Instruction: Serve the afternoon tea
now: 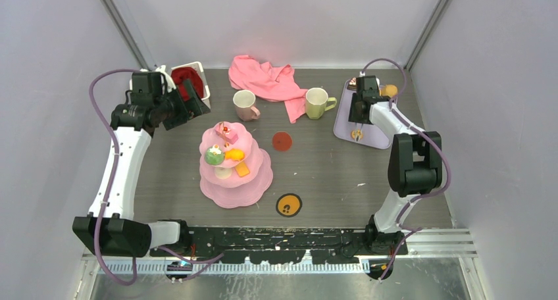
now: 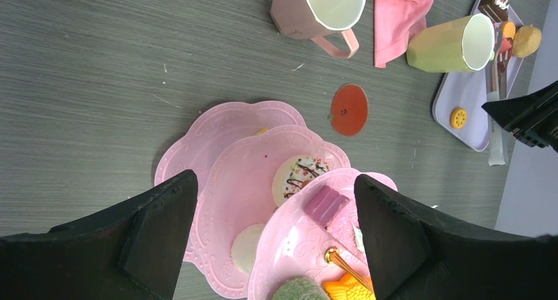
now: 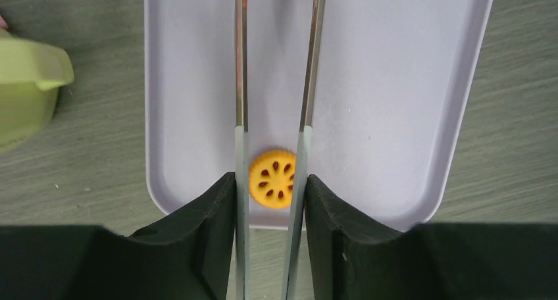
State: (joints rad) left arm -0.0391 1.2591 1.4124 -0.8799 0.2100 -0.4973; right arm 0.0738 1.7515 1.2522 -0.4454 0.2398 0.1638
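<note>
The pink three-tier cake stand (image 1: 235, 181) stands mid-table with a pink cake slice (image 1: 229, 135), a green ball (image 1: 214, 156) and an orange fish pastry (image 1: 234, 155) on it. My left gripper (image 1: 191, 102) hangs open and empty high at the back left; its view looks down on the stand (image 2: 197, 135). The pale pink mug (image 1: 245, 104) and the yellow-green mug (image 1: 317, 102) stand behind the stand. My right gripper (image 3: 270, 181) is shut on metal tongs (image 3: 241, 83) over a lilac tray (image 3: 395, 83). A yellow round biscuit (image 3: 273, 177) lies on the tray between the tong arms.
A pink cloth (image 1: 266, 79) lies at the back. A white basket with red cloth (image 1: 187, 83) sits by my left gripper. A red disc (image 1: 282, 141) and an orange disc (image 1: 289, 204) lie on the table. More pastries (image 1: 389, 89) sit at the tray's far end.
</note>
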